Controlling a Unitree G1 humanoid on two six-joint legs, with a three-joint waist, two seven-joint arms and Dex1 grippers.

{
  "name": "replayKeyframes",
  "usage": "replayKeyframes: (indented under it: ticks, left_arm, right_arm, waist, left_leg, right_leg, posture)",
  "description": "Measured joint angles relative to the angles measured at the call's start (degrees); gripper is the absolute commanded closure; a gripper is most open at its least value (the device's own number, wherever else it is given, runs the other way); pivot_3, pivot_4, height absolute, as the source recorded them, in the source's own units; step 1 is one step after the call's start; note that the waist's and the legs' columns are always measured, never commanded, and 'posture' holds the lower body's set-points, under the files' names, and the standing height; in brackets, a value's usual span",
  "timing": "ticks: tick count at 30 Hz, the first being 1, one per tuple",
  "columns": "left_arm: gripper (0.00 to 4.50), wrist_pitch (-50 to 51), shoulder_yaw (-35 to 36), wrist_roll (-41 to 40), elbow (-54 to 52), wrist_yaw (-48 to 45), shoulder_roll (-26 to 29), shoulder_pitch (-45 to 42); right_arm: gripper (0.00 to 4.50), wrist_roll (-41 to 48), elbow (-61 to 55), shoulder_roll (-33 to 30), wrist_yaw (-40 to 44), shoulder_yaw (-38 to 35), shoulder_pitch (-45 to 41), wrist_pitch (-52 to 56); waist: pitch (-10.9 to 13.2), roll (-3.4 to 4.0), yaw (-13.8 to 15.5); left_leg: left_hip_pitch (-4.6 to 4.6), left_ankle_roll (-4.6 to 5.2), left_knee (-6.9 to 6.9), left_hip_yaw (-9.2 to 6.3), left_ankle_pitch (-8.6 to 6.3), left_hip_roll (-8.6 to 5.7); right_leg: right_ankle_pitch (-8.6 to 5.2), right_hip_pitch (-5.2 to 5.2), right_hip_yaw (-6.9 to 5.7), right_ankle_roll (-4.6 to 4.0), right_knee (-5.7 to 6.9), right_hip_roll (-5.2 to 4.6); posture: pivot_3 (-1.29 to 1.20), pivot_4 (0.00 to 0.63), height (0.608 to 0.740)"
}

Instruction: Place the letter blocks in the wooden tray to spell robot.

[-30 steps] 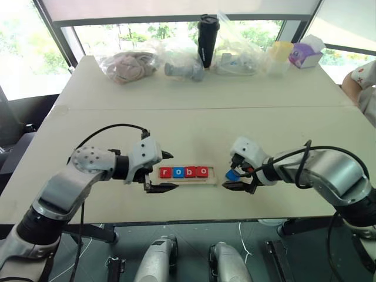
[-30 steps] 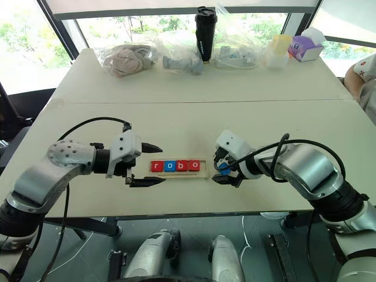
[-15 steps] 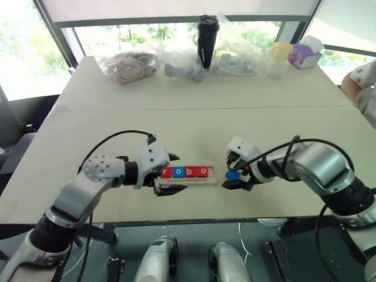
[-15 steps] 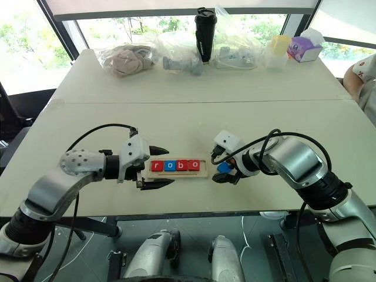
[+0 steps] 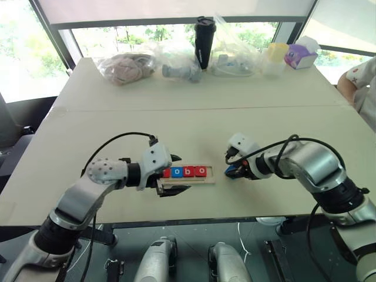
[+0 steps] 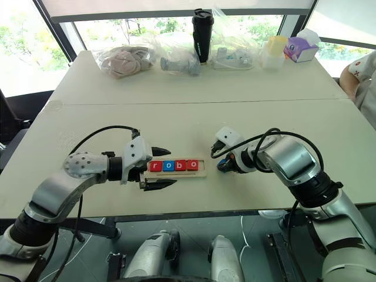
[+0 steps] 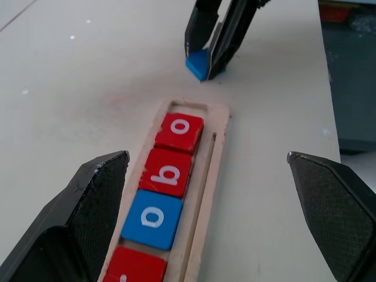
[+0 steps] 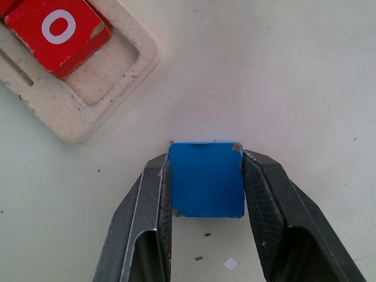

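The wooden tray (image 6: 202,171) lies near the table's front edge and holds four letter blocks: red r (image 6: 155,166), blue o (image 6: 168,165), red b (image 6: 180,165) and red o (image 6: 192,164). The recess at its right end is bare. Just right of the tray, my right gripper (image 6: 223,167) points down, shut on a blue block (image 8: 207,179) that sits at the tabletop. No letter shows on the face I see. My left gripper (image 6: 171,167) is open, with one finger on each side of the tray's left end.
Along the table's far edge stand plastic bags (image 5: 129,61), a black tumbler (image 5: 204,34), a yellow container (image 5: 277,53) and a purple tissue box (image 5: 296,54). A person's arm (image 5: 358,79) shows at the right edge.
My right gripper's fingers have closed onto the blue block, which lay between open fingers before. The left gripper has moved a little further right over the tray's left end. The camera view has shifted slightly.
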Motion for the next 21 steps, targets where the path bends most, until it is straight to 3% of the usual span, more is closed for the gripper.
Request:
replayKeyframes:
  ticks: [3,9,13,18,21]
  left_arm:
    - [0.00,-0.17,1.17,-0.84,0.27,-1.45,1.19,-0.24]
    - [0.00,-1.11,1.96,-0.93,4.09,-3.43,1.84,-3.06]
    - [0.00,-1.04,2.09,-1.14,5.56,-5.12,2.97,-3.90]
    - [0.00,-1.04,2.14,-1.63,6.71,-6.99,3.16,-5.92]
    - [0.00,-0.89,2.06,-1.70,7.39,-7.87,3.59,-6.95]
  right_arm:
    - [3.35,0.52,-0.43,3.61,-0.07,-5.30,1.53,-5.30]
    - [3.35,2.72,-4.59,15.60,-1.41,-22.18,12.61,-29.41]
    - [3.35,1.73,-5.00,20.54,-4.47,-27.47,23.16,-39.33]
    - [3.35,3.85,-5.52,29.79,-8.97,-31.02,28.99,-47.04]
    - [1.84,3.52,-5.97,31.24,-9.25,-30.90,33.68,-51.30]
  waist:
    - [0.04,0.07,0.02]
    - [0.02,0.03,0.80]
    - [0.02,0.03,0.41]
    - [0.02,0.09,-0.09]
    - [0.02,0.09,0.15]
  left_leg:
    - [-0.20,0.00,0.01,0.07,0.00,0.00]
    - [-0.28,0.04,0.01,0.11,-0.01,-0.02]
    - [-0.26,0.07,0.05,0.26,-0.02,-0.04]
    - [-0.07,0.02,-0.08,0.31,-0.01,0.17]
    - [-0.02,-0.01,-0.21,0.34,0.00,0.18]
  right_leg:
    - [0.08,-0.16,0.01,0.14,0.02,-0.01]
    - [0.25,-0.12,-0.04,0.44,-0.03,-0.01]
    - [0.32,-0.17,0.10,0.54,-0.02,-0.02]
    - [0.34,-0.19,0.14,0.56,0.05,0.13]
    - [0.33,-0.21,0.16,0.55,0.01,0.12]
  posture:
    - [0.00,0.150,0.740]
    - [0.00,0.150,0.740]
    - [0.00,0.150,0.740]
    - [0.00,0.150,0.740]
    - [0.00,0.150,0.740]
